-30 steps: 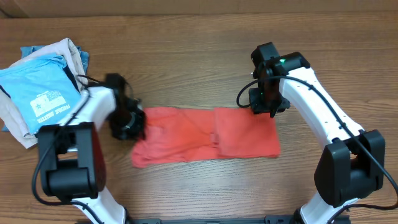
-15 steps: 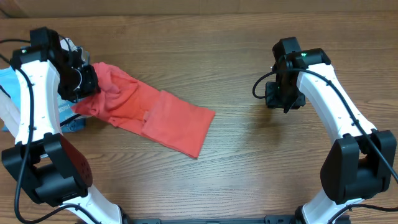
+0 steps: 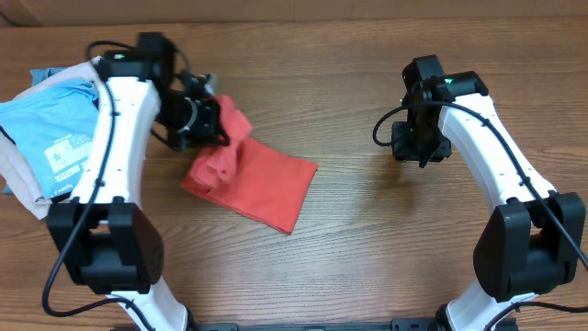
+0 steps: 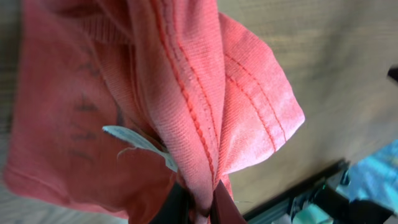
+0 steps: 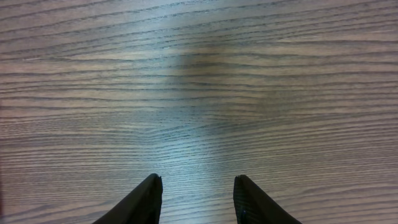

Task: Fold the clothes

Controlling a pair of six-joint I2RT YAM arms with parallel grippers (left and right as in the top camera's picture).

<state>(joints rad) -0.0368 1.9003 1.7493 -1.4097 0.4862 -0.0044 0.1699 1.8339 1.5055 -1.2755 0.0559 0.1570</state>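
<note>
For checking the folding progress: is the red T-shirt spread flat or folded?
Folded, not spread: the red T-shirt lies as a narrow layered strip, one end bunched in the shut left claw.

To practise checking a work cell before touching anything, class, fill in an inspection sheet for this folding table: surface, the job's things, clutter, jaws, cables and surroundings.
Surface: wooden table, bare grain, no spills seen.
Job's things: coral-red T-shirt, partly folded; its left end is bunched and lifted, the rest lies flat. A white tag shows in the left wrist view.
Clutter: light blue printed T-shirt on a beige garment at the left edge.
Jaws: left jaws shut on the bunched end of the shirt; right jaws open over bare wood, holding nothing.
Cables: black cable loops beside the right arm, clear of the shirt.
Surroundings: a pale strip beyond the far edge, not identifiable.
</note>
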